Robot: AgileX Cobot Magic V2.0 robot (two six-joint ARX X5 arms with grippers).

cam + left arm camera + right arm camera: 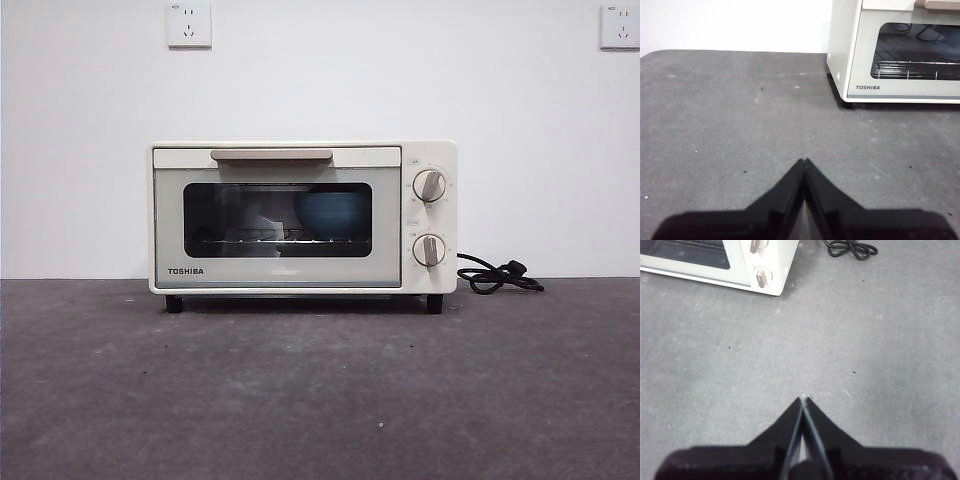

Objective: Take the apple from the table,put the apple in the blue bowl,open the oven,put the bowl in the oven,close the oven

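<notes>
The cream-white TOSHIBA oven (300, 215) stands at the back of the table (320, 400) with its glass door closed. Behind the dark glass the blue bowl (332, 214) rests on the wire rack, toward the knob side. The apple is hidden from view. My left gripper (805, 161) is shut and holds nothing, hovering over bare table off the oven's (900, 50) TOSHIBA-logo corner. My right gripper (803, 398) is shut too, with nothing in it, above the table in front of the oven's (720, 262) knob end. Neither arm shows in the front view.
A black power cord (497, 275) lies coiled on the table beside the oven's knob side, also seen in the right wrist view as the cord (850, 248). A white wall with two sockets (189, 24) rises behind the oven.
</notes>
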